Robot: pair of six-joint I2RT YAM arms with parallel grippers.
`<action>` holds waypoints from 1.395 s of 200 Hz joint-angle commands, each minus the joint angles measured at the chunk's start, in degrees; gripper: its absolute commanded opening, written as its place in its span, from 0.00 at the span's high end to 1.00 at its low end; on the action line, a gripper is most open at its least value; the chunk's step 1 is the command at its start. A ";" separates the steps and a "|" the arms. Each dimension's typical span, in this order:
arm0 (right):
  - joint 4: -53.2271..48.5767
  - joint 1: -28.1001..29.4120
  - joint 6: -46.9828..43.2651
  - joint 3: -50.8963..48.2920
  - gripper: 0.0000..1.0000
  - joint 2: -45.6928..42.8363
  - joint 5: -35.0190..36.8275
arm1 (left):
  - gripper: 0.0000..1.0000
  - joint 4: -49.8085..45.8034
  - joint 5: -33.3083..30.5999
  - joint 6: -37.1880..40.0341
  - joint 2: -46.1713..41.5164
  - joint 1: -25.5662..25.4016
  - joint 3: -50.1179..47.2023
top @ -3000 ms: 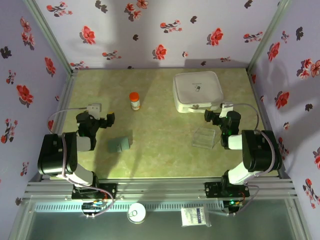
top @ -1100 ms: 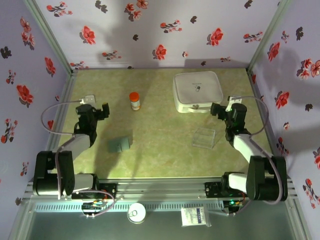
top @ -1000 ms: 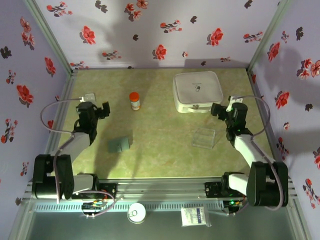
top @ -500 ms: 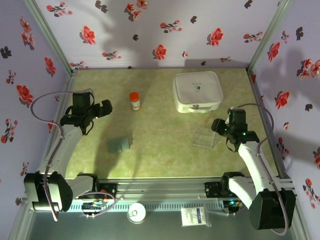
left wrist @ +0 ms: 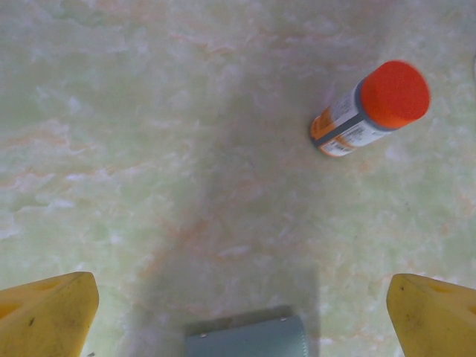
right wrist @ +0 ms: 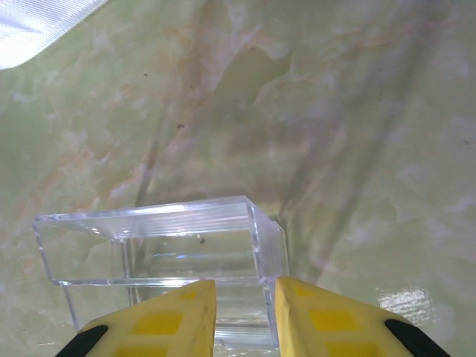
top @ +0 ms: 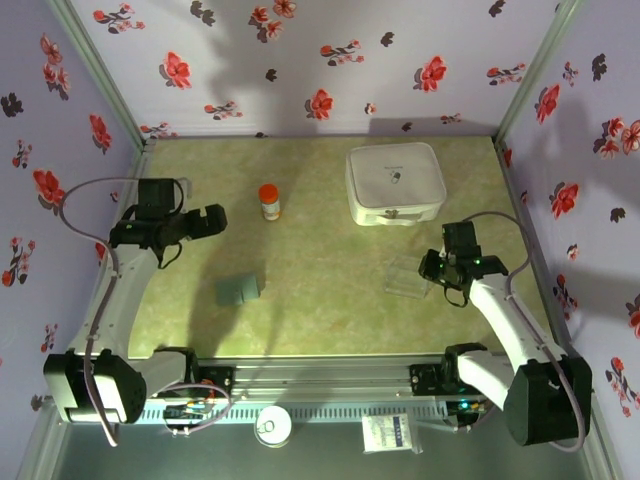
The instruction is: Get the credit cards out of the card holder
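Right gripper (right wrist: 245, 320): yellow, jaws nearly together, at the box's near right corner
Clear plastic box (right wrist: 149, 242): resting on the table
Table (right wrist: 357, 111): green marbled
White box (right wrist: 33, 22): corner, upper left

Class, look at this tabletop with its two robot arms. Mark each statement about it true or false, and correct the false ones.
1. The left gripper has its jaws wide apart. True.
2. The card holder lies inside the white box. False: it lies on the table, well apart from that box and nearer the left arm.
3. The orange-capped bottle stands on the table, with no gripper touching it. True.
4. The left gripper is gripping the card holder. False: it is above the table with nothing between its jaws.
5. The right gripper is at the edge of the clear plastic box. True.
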 commanded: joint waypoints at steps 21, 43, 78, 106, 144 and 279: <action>-0.93 1.08 4.03 -1.22 0.72 0.51 4.12 | 0.00 -0.88 1.18 2.95 -1.75 1.38 -0.77; 0.52 1.18 4.25 -2.37 0.73 1.87 3.17 | 0.00 -0.64 1.18 3.04 -2.49 1.57 -1.21; 3.62 1.68 4.56 -3.75 0.74 2.85 1.61 | 0.00 -0.02 1.34 2.74 -2.44 1.94 -1.27; 4.84 1.95 3.94 -4.31 0.77 4.22 1.92 | 0.00 -0.04 2.06 2.86 -2.67 2.15 -1.43; 6.77 2.22 2.78 -4.17 0.80 6.17 1.87 | 0.00 0.60 2.51 2.82 -2.79 2.53 -1.61; 3.79 15.98 5.34 6.25 0.92 11.06 5.49 | 0.00 1.08 2.76 2.70 -2.72 2.80 -2.05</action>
